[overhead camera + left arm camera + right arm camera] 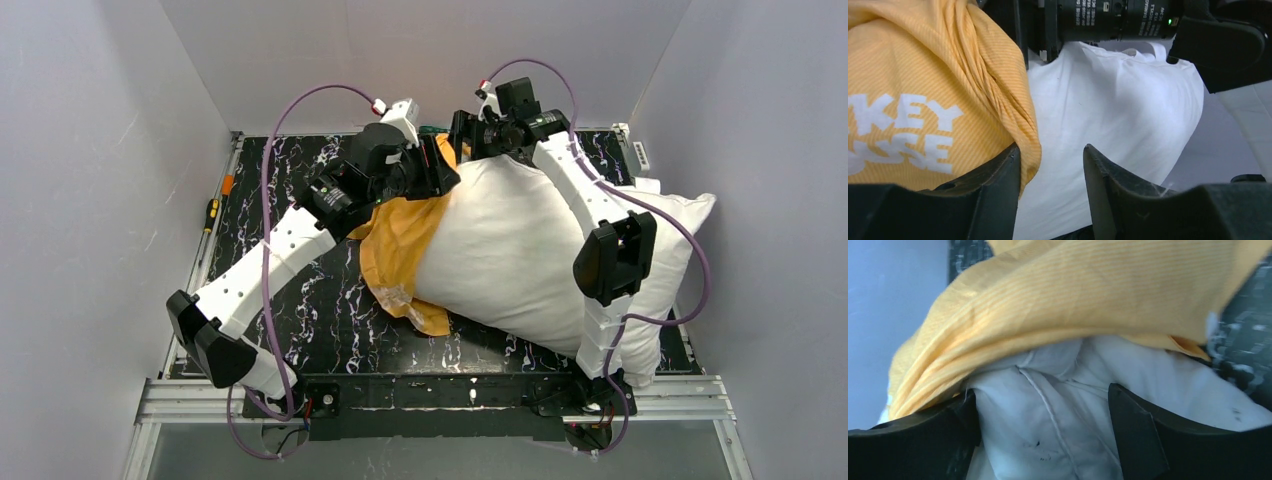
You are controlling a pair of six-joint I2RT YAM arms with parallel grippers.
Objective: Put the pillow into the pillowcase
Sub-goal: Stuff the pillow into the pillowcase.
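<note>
The off-white pillow (510,250) lies slantwise across the table, its right end past the table's edge. The orange pillowcase (400,240) is bunched over its left end. Both grippers are at the pillow's far left corner. My left gripper (445,170) is open; in its wrist view (1052,148) the pillowcase (923,90), showing white lettering, drapes against the left finger while the pillow (1108,110) fills the gap. My right gripper (462,135) is wide open (1042,390), with a seamed pillow corner (1068,430) between its fingers under the pillowcase's edge (1073,295).
The black marbled table (310,300) is boxed in by white walls. A screwdriver (212,212) lies on the left rail, and a white strip (640,155) sits at the far right. My right arm (610,250) lies across the pillow's top.
</note>
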